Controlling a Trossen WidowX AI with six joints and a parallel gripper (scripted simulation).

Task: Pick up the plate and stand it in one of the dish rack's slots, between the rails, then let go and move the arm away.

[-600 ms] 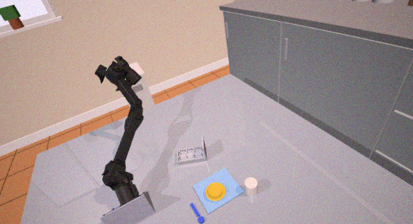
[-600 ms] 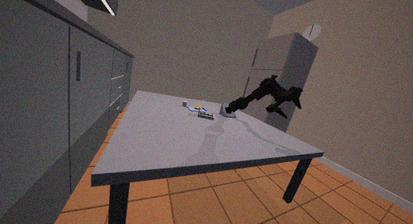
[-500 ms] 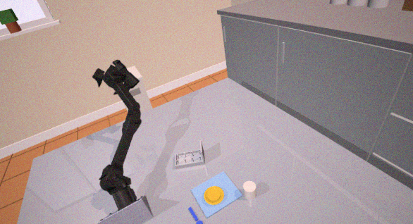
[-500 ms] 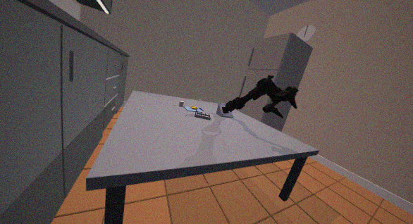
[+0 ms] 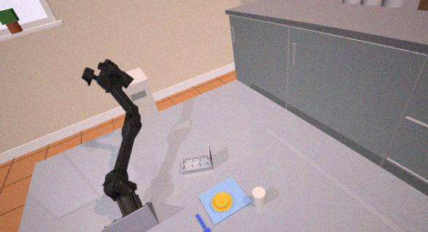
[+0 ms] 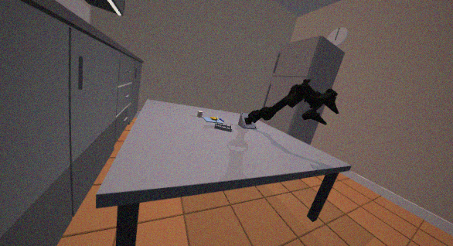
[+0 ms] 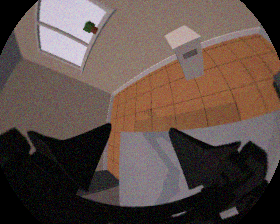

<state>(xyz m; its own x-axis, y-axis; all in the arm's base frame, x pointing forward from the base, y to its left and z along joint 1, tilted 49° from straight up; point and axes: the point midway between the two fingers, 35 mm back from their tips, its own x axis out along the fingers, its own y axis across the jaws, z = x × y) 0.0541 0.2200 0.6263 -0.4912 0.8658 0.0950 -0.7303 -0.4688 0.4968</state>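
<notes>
Grey table [image 5: 299,163] carries everything: my plate [image 5: 222,201] lies flat on the blue mat [image 5: 234,190], just beside the dish rack [image 5: 197,163]. My gripper [image 5: 90,76], well away from that rack, hangs spread and empty. I judge the plate rigid, light, slippery; I'd pinch its rim.

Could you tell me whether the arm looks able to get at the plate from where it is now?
Probably yes: the plate lies uncovered on the blue mat, nothing above it. The open, empty gripper is raised and pointing away, so it must swing round; the cup stands close beside.
</notes>
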